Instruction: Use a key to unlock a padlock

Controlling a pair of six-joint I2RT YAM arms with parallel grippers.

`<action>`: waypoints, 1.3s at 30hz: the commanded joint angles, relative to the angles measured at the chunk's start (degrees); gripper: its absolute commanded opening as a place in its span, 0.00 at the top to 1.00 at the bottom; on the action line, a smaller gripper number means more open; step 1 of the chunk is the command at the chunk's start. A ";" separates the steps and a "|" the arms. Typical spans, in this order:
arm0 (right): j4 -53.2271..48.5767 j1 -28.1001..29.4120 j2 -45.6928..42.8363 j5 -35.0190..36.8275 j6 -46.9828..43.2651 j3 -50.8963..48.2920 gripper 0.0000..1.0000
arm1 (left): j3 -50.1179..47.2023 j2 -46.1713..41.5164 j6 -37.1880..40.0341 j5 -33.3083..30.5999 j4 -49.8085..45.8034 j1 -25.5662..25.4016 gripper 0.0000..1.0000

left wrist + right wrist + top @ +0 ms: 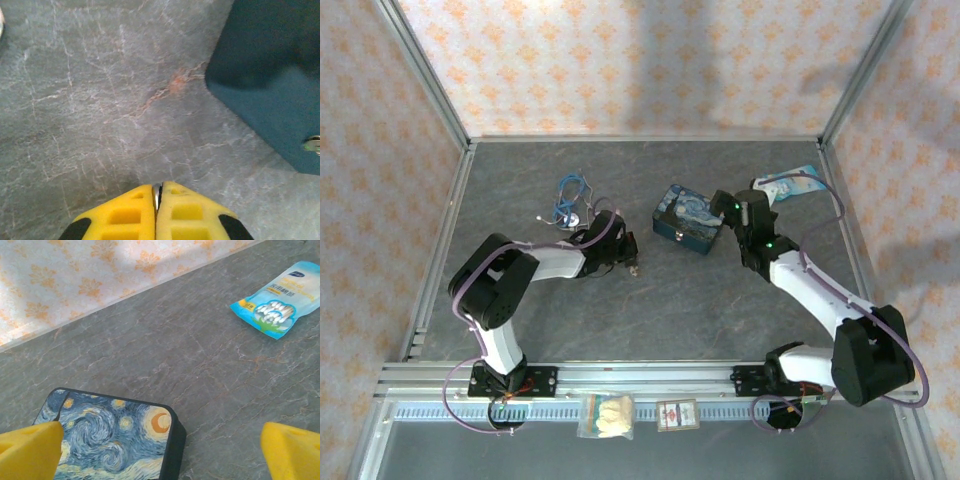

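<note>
My left gripper [157, 189] is shut on a thin sliver of silver metal, which looks like the key [157, 194]; only its edge peeks out between the yellow fingers. In the top view this gripper [631, 257] hovers low over the table, left of the painted blue box [687, 220]. A small silver metal piece [313, 145] sits on the box's dark side [270, 85]; I cannot tell whether it is the padlock. My right gripper [160, 460] stands open above the box's painted lid [107, 435], with nothing between its fingers [30, 450].
A blue bag of cotton swabs [276, 305] lies at the back right [788, 184]. A blue cord bundle with wire loops [570, 200] lies behind the left arm. Two small packets [607, 413] rest on the front rail. Patterned walls enclose the table.
</note>
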 commanded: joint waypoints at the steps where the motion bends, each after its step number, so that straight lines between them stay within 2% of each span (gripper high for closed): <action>1: 0.81 -0.01 -0.84 4.19 -1.34 -1.58 0.00 | 1.32 1.84 1.17 -1.39 -1.61 -0.23 0.86; 6: 7.12 -0.24 0.30 5.86 -6.30 -5.97 0.00 | 1.34 0.08 1.46 -2.76 -2.24 -0.26 0.63; 12: 19.30 -2.78 -1.03 11.12 -11.71 -13.99 0.00 | 0.76 -8.57 4.02 -8.70 -4.24 1.10 0.53; 16: 24.37 -6.32 -0.35 9.11 -14.65 -17.16 0.00 | 0.30 -15.85 7.81 -16.12 -6.21 3.77 0.44; 22: 39.89 -8.52 2.23 4.32 -18.81 -23.86 0.00 | -2.37 -26.87 15.56 -31.79 -8.04 7.93 0.16; 25: 52.12 -8.52 3.90 2.13 -21.55 -28.10 0.00 | -5.79 -32.02 17.29 -37.75 -6.82 11.52 0.03; 29: 60.62 -8.61 8.47 4.35 -26.20 -28.90 0.00 | -13.33 -38.00 22.34 -44.26 0.21 15.91 0.01; 34: 66.58 -9.77 13.36 4.70 -25.82 -29.40 0.00 | -25.68 -43.49 31.13 -55.25 17.79 17.86 0.01; 35: 65.28 -10.36 12.53 3.48 -25.11 -29.53 0.00 | -27.88 -43.69 32.29 -56.49 21.06 18.28 0.01; 39: 73.73 -14.55 14.20 -3.20 -21.98 -34.11 0.00 | -32.07 -41.66 32.39 -58.60 28.36 20.20 0.01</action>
